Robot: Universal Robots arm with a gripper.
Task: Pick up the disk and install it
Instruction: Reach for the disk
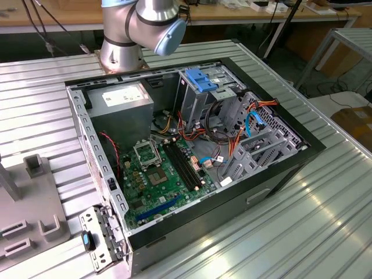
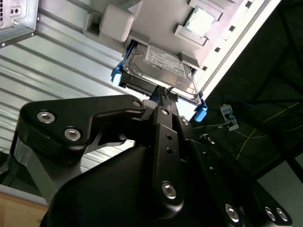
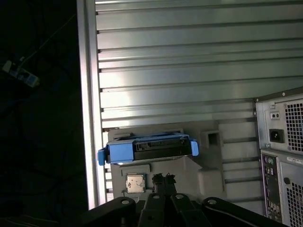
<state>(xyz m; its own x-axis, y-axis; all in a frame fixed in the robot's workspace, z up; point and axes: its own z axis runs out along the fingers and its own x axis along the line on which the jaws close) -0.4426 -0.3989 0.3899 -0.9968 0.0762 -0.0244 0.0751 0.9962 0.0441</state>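
Grey fixture [image 1: 35, 203] on the ribbed bench [image 1: 279, 244] at the exterior view's left, with the open computer case [image 1: 192, 157] to its right, motherboard exposed. In both wrist views the disk [image 2: 163, 64], white label facing the camera only in the second and blue rails along its sides, lies seated in a grey fixture near the bench edge. The hand [image 2: 163, 92] hovers near the disk, fingertips closed together, gripping nothing.

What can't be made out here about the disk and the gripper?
- Second wrist view: the near edge of the disk is behind the gripper, so contact is unclear.
- First wrist view: the grey holder hides the disk's underside.
- Exterior view: the arm is cut off by the top edge.
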